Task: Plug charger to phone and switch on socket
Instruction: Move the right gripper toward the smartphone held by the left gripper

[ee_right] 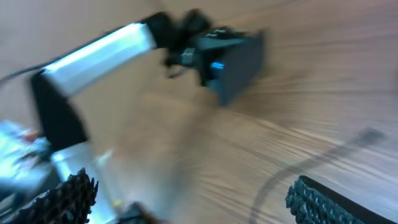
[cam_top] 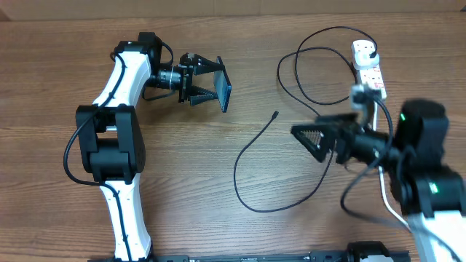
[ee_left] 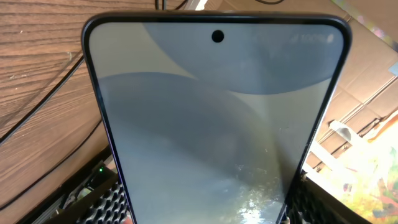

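Overhead, the left gripper [cam_top: 215, 84] clamps the slim, glossy phone [cam_top: 226, 89] on edge. The right gripper [cam_top: 312, 143] gapes empty near the thin, looping black charger [cam_top: 237, 171] on the wood-grain table [cam_top: 218, 233]. The charger's plug sits in the white oblong socket [cam_top: 370, 73].

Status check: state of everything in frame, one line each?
phone: held off the table by the left end effector, no cable in it.
charger: connector tip loose on the table; plug end at the socket.
socket: switch position unreadable.
left end effector: shut on phone.
right end effector: open, empty.
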